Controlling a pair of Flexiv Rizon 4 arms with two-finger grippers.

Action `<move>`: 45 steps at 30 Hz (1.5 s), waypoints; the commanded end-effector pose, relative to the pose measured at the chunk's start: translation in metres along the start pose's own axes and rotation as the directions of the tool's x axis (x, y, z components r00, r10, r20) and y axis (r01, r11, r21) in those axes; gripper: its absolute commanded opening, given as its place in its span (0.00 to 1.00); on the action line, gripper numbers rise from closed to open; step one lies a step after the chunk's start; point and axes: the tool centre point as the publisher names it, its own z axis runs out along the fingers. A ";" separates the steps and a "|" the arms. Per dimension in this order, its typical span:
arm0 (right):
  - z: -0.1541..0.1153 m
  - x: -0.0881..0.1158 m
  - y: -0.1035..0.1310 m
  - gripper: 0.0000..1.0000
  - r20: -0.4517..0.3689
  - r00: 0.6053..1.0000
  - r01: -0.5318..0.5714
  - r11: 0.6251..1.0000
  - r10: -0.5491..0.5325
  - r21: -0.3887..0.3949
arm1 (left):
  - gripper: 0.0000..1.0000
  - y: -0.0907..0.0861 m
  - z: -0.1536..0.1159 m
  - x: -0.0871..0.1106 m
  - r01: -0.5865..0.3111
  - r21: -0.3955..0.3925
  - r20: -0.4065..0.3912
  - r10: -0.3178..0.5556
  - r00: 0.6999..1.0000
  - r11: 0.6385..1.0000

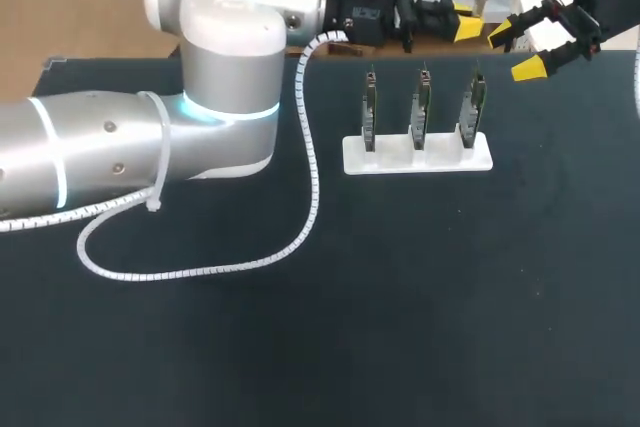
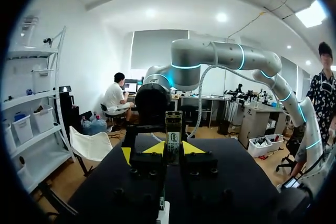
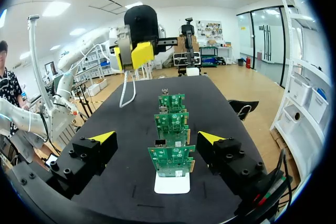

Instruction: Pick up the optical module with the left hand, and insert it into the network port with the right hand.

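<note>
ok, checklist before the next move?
1. Optical module held between the left hand tips: ok.
2. Right hand open and empty: ok.
3. The two apart, no contact, in the head view: ok.
4. Three boards upright in the white stand: ok.
5. Network port position, and whether it is free: cannot tell.
6. Left arm's cable off the stand: ok, but close beside it.

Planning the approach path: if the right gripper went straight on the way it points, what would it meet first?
Probably the nearest green circuit board in the white holder, ahead between the open fingers of the right gripper; depth is unclear.
</note>
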 end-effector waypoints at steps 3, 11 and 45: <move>0.000 0.000 -0.001 1.00 0.000 1.000 0.000 1.000 0.000 -0.002 | 0.00 0.013 0.016 0.012 0.008 0.035 0.012 -0.008 1.000 0.999; 0.000 0.000 -0.001 1.00 0.000 1.000 0.000 1.000 0.000 -0.002 | 0.00 0.030 0.027 0.014 0.009 0.079 0.006 -0.010 1.000 0.997; 0.000 0.000 -0.001 1.00 0.000 1.000 0.000 1.000 0.000 -0.002 | 0.00 0.012 0.032 0.038 0.078 0.022 0.007 -0.078 0.997 0.997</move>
